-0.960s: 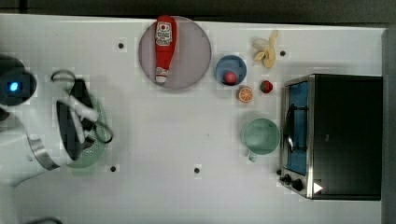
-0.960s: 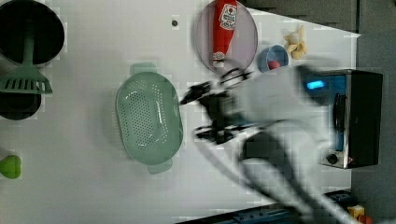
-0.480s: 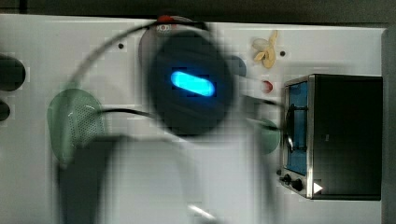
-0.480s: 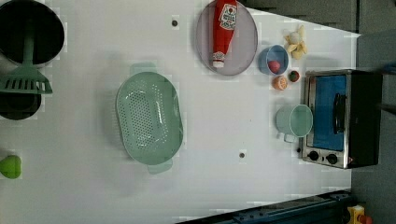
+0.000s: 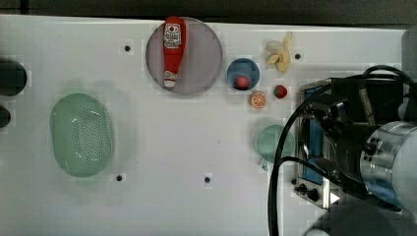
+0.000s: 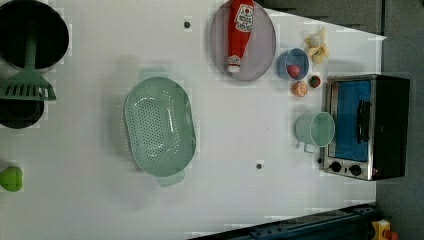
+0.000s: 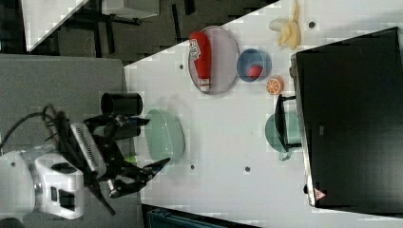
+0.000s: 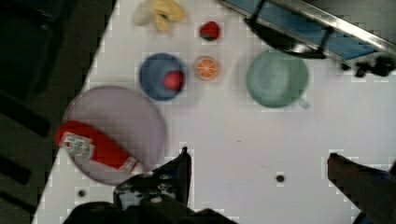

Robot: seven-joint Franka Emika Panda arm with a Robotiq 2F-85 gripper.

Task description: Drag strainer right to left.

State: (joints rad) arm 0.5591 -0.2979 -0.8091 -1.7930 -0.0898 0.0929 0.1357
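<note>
The strainer [image 5: 81, 135] is a pale mint-green oval basin with a perforated centre. It rests flat on the white table at the top view's left, and lies mid-table in the left view [image 6: 160, 127]. My gripper [image 8: 259, 163] is open, with nothing between its widely spread fingers, and hangs high above the table. In the right view the gripper [image 7: 157, 141] stands in front of the strainer [image 7: 164, 134] without touching it. In the top view my arm [image 5: 373, 152] looms at the right, far from the strainer.
A grey plate [image 5: 201, 54] holds a ketchup bottle [image 5: 172, 49]. Near it sit a blue bowl [image 5: 243, 73], an orange slice [image 5: 258, 100], a strawberry [image 5: 280, 91], a banana [image 5: 280, 54], a mint cup [image 5: 269, 142] and a toaster oven [image 6: 365, 127]. Black pots and a green spatula [image 6: 27, 85] line the left view's left.
One second ago the arm was beside the strainer; it has since swung across to the top view's right and risen. The strainer has stayed where it was.
</note>
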